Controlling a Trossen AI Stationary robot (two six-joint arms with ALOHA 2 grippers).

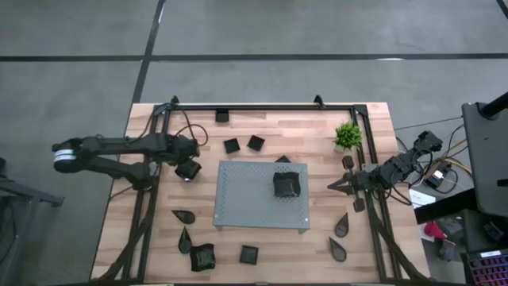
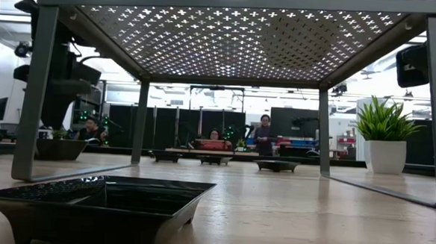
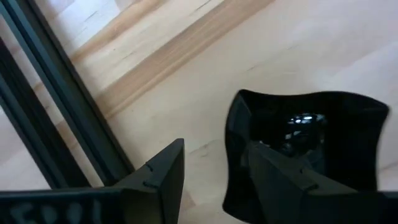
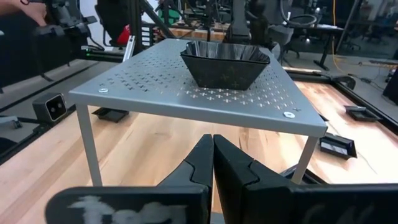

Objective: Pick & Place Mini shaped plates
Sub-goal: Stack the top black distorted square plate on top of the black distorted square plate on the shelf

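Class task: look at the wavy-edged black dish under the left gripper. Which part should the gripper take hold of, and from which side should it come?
Grip the raised rim wall of the wavy-edged dish, coming down from above. The dish sits flat and open-side up on the table, so only its thin upright edge offers a pinch. The left gripper is open with one finger above the bowl and the other above the table outside it, probably well placed to close on that wall.

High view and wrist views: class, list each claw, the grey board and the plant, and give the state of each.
Left claw: open, hovering above the rim of a wavy-edged black plate.
Right claw: shut, empty, beside the board.
Grey board: standing on legs, one black plate on top.
Plant: upright.
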